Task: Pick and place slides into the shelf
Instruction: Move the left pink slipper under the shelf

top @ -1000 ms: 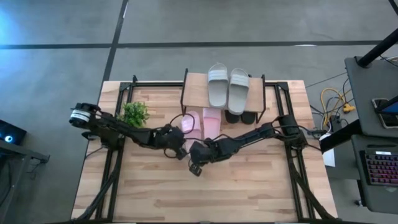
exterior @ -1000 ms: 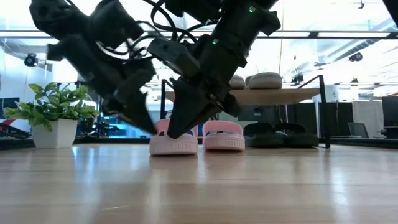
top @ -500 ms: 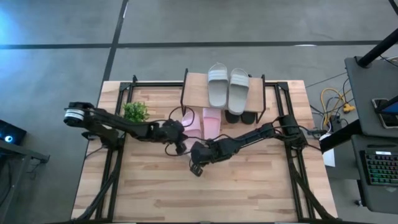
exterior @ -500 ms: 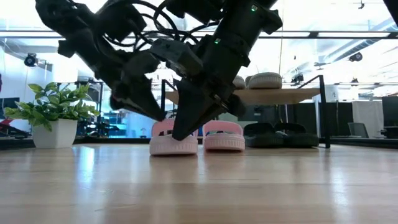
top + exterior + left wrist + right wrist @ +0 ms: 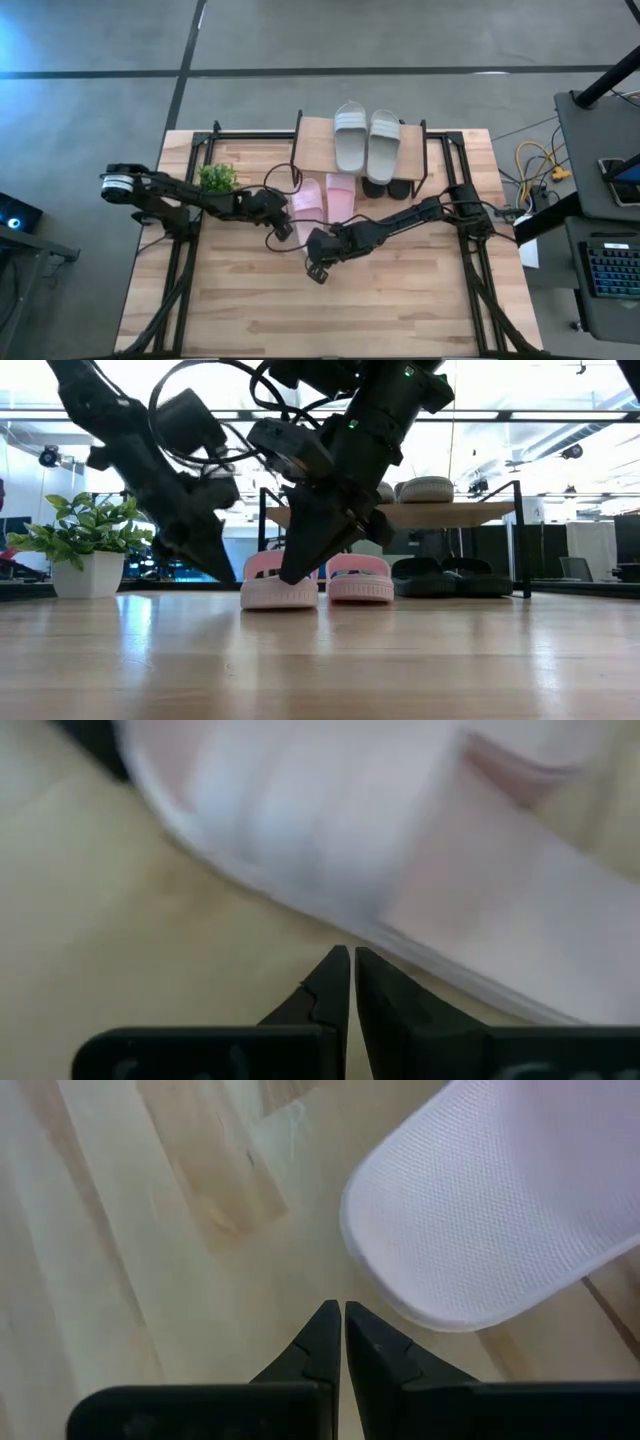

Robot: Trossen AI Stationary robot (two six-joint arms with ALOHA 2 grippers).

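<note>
1. I see the two pale pink slides (image 5: pixel 322 198) lying side by side on the table (image 5: pixel 400 300), long axes running from my side toward the shelf (image 5: pixel 312 140), their far ends at the shelf's front edge.
2. The light grey slides (image 5: pixel 366 140) lie on the shelf top, pointing the same way; the black slides (image 5: pixel 445 576) sit under it.
3. My left gripper (image 5: pixel 283 227), fingers pressed together and empty, is just beside the nearer pink slide's outer edge; half a second ago it was closer in.
4. My right gripper (image 5: pixel 315 270), also closed on nothing, hangs just short of the pink slides' near ends, unchanged.
5. Bare table opens on the near side of both grippers; the potted plant (image 5: pixel 217 179) stands beyond the left one.
</note>
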